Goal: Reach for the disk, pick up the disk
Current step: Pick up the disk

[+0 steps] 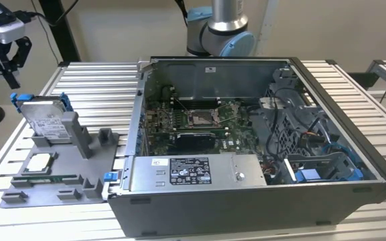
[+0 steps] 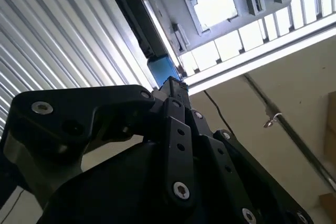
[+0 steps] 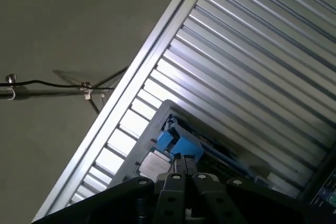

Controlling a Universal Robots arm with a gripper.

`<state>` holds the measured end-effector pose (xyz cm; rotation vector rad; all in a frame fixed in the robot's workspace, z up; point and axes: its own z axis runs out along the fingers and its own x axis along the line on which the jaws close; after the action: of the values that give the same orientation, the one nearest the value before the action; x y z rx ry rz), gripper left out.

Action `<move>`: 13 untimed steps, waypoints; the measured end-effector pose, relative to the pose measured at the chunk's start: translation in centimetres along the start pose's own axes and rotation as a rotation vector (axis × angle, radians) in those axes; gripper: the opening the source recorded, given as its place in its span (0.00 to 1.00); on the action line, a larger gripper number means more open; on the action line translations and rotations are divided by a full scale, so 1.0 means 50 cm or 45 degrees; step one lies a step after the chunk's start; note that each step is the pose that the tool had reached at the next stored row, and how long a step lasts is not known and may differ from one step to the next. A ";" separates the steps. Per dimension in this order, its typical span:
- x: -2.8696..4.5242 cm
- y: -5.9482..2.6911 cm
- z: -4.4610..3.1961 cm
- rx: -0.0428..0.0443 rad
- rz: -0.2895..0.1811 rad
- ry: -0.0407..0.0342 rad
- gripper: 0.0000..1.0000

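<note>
Since the gray fixture [image 1: 18, 198] up front has the disk [image 1: 45, 119] standing on edge in its slot, at the exterior view's left of the open computer case [image 1: 247, 201], I'd call this the reach phase. The gripper [image 1: 10, 83] hangs above the disk's far end, not touching it, fingers pressed together and holding nothing. My guess: the fingers need spreading and lining up over that blue-framed top edge before any pinch works.

The disk [image 1: 45, 119], silver with a white label and blue bracket, stands tilted against the grey holder [image 1: 76, 131].
</note>
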<state>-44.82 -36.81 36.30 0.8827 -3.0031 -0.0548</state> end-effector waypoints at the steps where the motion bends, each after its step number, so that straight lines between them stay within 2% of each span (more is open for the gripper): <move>1: 0.000 0.000 0.000 0.000 -0.015 0.0005 0.00; 13: 0.000 0.000 0.000 0.000 -0.187 0.0069 0.00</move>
<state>-44.83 -36.81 36.30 1.1001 -2.9278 -0.0533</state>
